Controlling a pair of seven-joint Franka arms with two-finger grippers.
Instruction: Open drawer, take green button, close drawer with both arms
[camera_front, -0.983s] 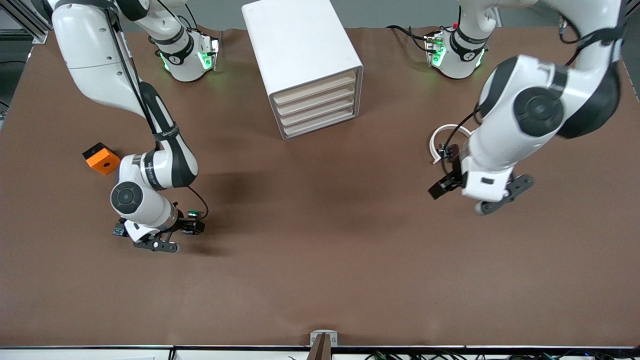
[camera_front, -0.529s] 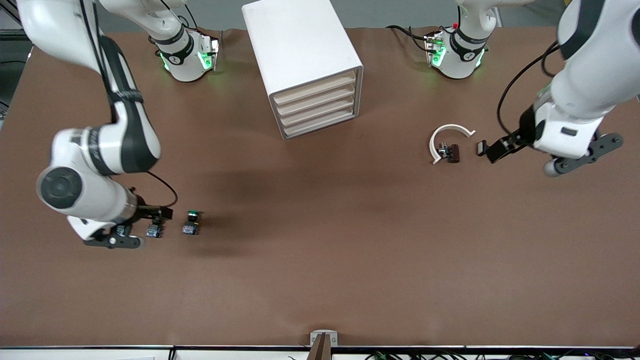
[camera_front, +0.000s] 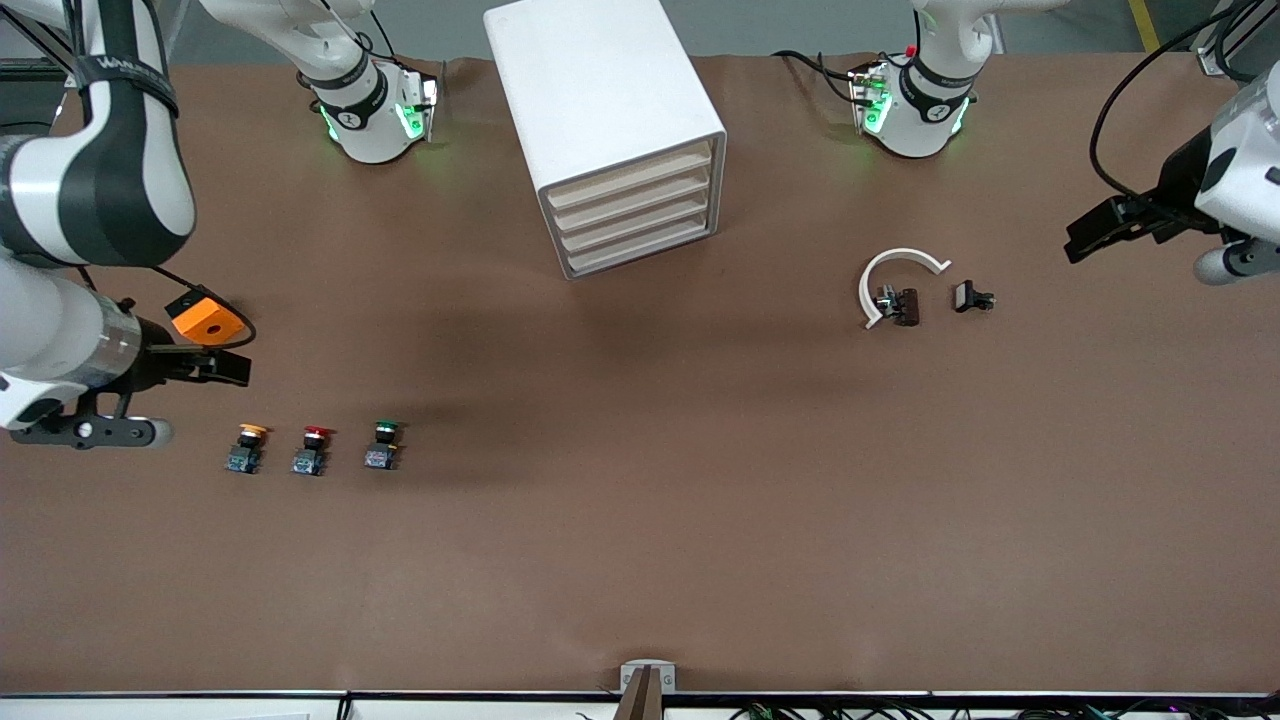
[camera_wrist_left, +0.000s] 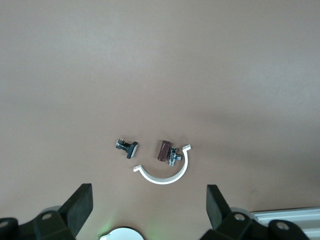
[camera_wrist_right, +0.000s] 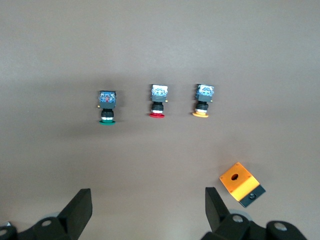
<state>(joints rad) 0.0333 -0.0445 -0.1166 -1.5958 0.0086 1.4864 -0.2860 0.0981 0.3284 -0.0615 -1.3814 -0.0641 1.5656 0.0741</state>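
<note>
The green-capped button stands on the brown table, last in a row with a red-capped button and an orange-capped one, nearest the table's middle. The white drawer unit sits at the back centre with all its drawers shut. My right gripper hangs open and empty over the table beside an orange box, at the right arm's end. My left gripper hangs open and empty over the left arm's end.
An orange box lies farther from the front camera than the button row. A white curved piece and two small dark parts lie toward the left arm's end.
Both arms have swung up and outward toward their own ends of the table. The right arm has uncovered the three buttons; the left has left the curved piece and dark parts.
</note>
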